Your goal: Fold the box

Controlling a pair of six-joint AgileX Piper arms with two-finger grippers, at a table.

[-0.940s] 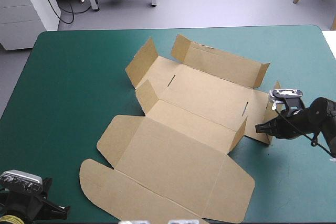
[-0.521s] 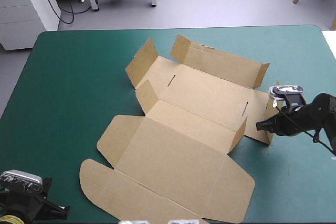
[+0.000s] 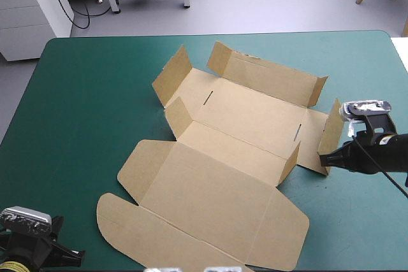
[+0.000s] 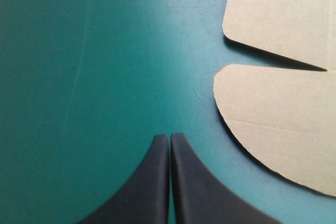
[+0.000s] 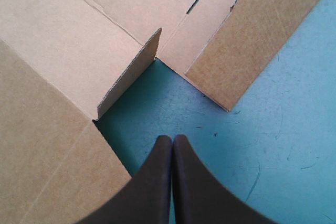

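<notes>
The brown box (image 3: 229,157) lies opened out in the middle of the teal-green table, its lid flat toward the front and several flaps raised. My right gripper (image 3: 325,159) is shut and empty. Its tip is held in the air beside the upright right end flap (image 3: 331,133). In the right wrist view the shut gripper (image 5: 172,139) points into the bare notch between a small raised flap (image 5: 131,80) and the end flap (image 5: 247,40). My left gripper (image 3: 73,257) sits at the front left corner, shut (image 4: 169,137), with the lid's rounded flap (image 4: 278,124) beside it.
The lid's front corner (image 3: 280,253) reaches nearly to the table's front edge. The far wall of the box (image 3: 268,74) stands tilted up toward the back. The table's right edge (image 3: 401,81) runs close behind my right arm.
My right wrist has swung to the right and upward, with the fingertips staying by the end flap. That flap now stands more upright. The left arm has not moved.
</notes>
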